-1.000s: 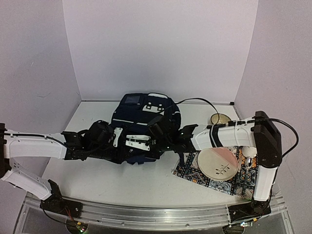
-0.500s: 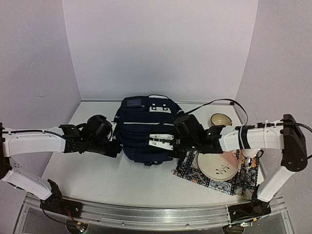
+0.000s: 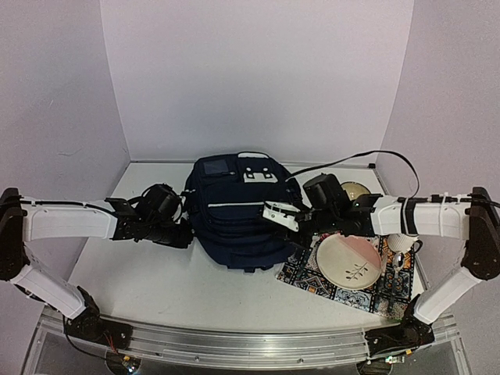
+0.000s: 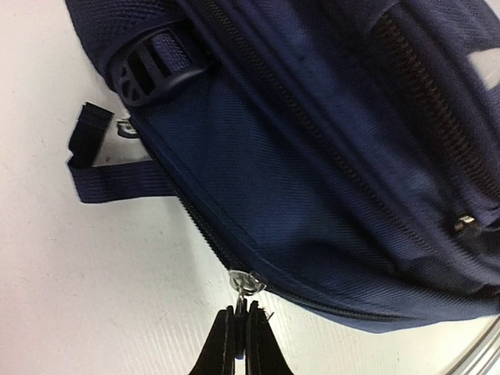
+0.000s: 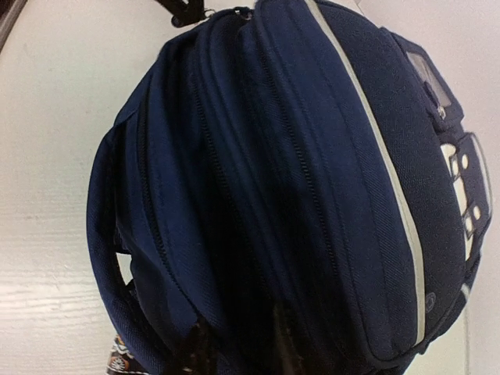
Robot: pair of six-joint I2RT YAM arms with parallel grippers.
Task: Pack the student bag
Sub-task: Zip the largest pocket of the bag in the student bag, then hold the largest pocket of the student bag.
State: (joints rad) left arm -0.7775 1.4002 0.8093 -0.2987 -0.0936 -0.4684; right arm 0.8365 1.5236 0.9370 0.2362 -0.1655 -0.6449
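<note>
Centre of a white table (image 3: 148, 281), seen from above: the student bag (image 3: 234, 223), dark navy with white trim stripes, lying between two white-and-black arms, its white buckle patches (image 3: 254, 175) toward the back wall and its bulging zipped pockets facing up. At the bag's left flank, low against the tabletop, the left gripper (image 4: 240, 314), fingers pressed together and clamped on the small metal zipper pull (image 4: 244, 283) of the lowest zip track, tips pointing straight at the seam. Farther along the same side, a black plastic strap adjuster (image 4: 148, 66) and a loose navy strap (image 4: 109, 183) trailing onto the table. On the opposite flank, the right gripper (image 3: 269, 213), brought in against the bag's right side near a white stripe; from its own wrist view, only dark, blurred shapes low against equally dark fabric, so impossible to tell whether parted or closed, or whether touching the cloth. Right of the bag, a patterned mat (image 3: 344, 289), one corner just beside the bag's lower edge, carrying a pale plate (image 3: 349, 262) with a leaf motif. Farther back, close to the right forearm, a small bowl (image 3: 355, 190).
</note>
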